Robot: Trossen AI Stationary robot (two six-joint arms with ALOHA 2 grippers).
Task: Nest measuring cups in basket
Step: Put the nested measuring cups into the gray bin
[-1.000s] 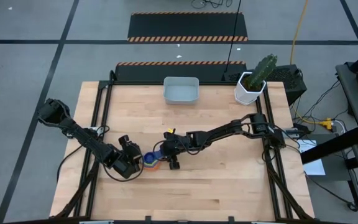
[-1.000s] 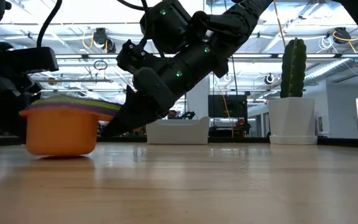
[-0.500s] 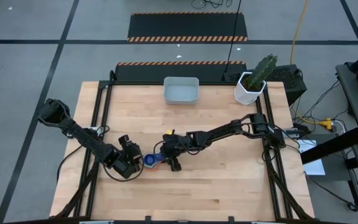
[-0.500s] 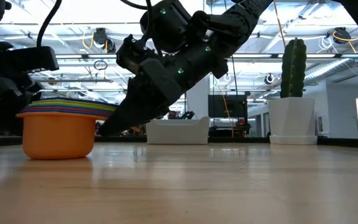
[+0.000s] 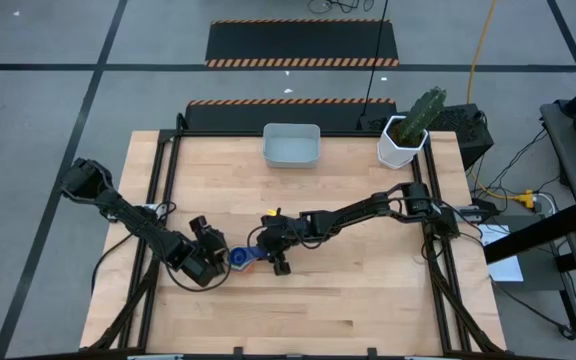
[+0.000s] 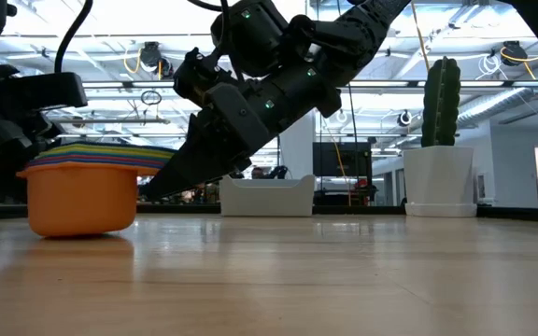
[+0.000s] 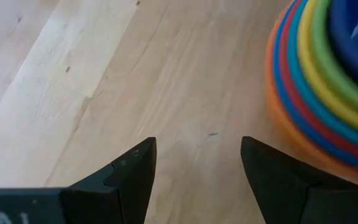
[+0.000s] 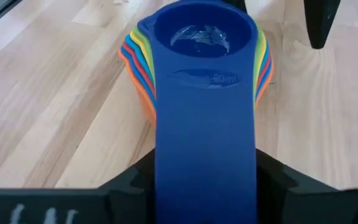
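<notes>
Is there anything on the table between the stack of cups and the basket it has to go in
Nothing visible. The nested measuring cups sit mid-table by the right gripper, and bare wood runs from there to the basket at the far edge. The cactus pot stands off to the side.

One stack of nested measuring cups (image 5: 242, 258), one basket (image 5: 291, 146), one cactus pot (image 5: 402, 142).

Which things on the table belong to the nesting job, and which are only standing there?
For the job: stack of measuring cups, basket, right gripper at the stack's handles, left gripper beside the stack.
Only standing there: cactus pot.
</notes>
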